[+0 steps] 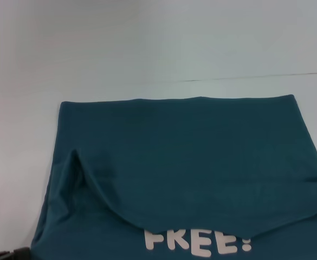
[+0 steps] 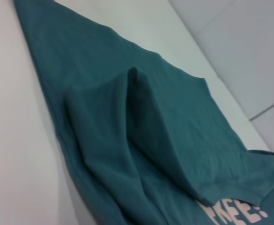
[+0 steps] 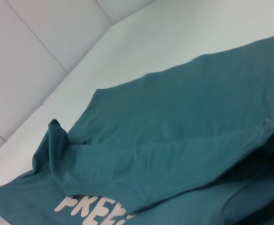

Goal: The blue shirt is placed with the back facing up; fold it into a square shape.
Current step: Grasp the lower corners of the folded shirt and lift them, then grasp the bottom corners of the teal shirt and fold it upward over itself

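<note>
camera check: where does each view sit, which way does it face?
Head: on the robot's head, looking down at the teal-blue knit shirt on the white table; a dark robot part shows at the bottom corner.
Left wrist: low, along the shirt; no end effector visible.
Right wrist: low, across the shirt; none visible.
All share the white FREE lettering.

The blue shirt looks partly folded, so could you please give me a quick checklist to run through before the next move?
1. Far edge of the blue shirt straight on the table: ok.
2. Folded layer flat: not ok, a raised ridge stands up on the robot's left side.
3. Near edge of the folded layer even: not ok, it sags in a curve above the white FREE lettering.
4. Back facing up: cannot tell, and printed lettering shows on the layer underneath.
5. Square shape reached: not ok.
6. Grippers clear of the fabric: cannot tell; only a dark part shows at the near-left corner.
</note>
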Action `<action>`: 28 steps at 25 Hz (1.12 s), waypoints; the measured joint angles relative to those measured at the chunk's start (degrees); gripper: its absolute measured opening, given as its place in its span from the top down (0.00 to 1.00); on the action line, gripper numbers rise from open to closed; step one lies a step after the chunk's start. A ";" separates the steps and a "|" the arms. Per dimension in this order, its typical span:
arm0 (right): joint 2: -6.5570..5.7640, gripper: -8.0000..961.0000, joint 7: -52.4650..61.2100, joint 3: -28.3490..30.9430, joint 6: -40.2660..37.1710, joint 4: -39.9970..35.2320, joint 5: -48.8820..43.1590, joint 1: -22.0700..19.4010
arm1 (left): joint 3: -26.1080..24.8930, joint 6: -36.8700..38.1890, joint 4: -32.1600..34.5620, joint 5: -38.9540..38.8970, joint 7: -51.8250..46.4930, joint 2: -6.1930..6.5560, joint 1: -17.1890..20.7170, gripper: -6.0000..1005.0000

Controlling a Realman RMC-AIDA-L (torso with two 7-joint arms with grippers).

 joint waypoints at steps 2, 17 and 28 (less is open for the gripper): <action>0.01 0.94 -0.64 0.85 -0.94 0.00 -0.44 -0.16 | -0.74 1.16 0.04 0.00 0.46 -0.09 0.40 0.99; -1.18 0.94 4.31 8.91 1.00 0.56 -0.87 5.30 | -8.28 4.50 -0.67 -0.72 0.64 0.71 -2.47 0.99; -2.60 0.94 7.52 7.48 13.95 5.83 -1.00 15.86 | -8.86 -11.96 -11.50 -2.21 0.58 4.89 -17.09 0.99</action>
